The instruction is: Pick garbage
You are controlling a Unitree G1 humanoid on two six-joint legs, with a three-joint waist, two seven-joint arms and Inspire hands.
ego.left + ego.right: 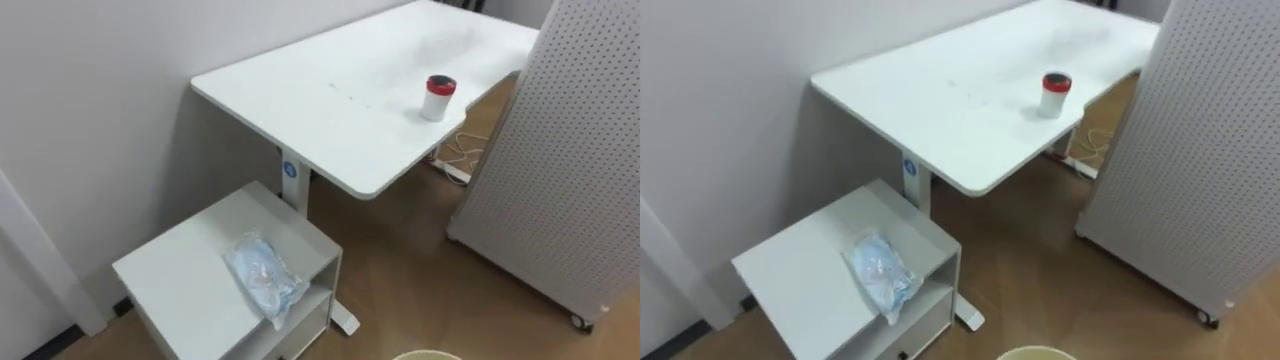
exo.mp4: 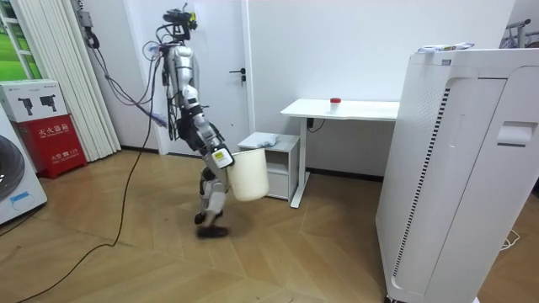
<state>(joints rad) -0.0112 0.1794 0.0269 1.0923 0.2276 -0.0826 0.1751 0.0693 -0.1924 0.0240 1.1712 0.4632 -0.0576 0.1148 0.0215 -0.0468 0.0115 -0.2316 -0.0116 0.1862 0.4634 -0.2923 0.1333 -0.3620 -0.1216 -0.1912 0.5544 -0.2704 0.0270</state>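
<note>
Plastic bag [image 1: 265,275] on low cabinet [image 1: 180,285], cup [image 1: 438,97] on desk [image 1: 330,110]

bin [image 1: 428,355] cut off below, table [image 1: 330,110] end cropped

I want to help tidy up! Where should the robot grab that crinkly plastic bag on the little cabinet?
Probably the puffed-up middle of the plastic bag, coming from above: it lies flat on the low cabinet, one end hanging over the front edge, so the bunched folds look easy to pinch.
</note>
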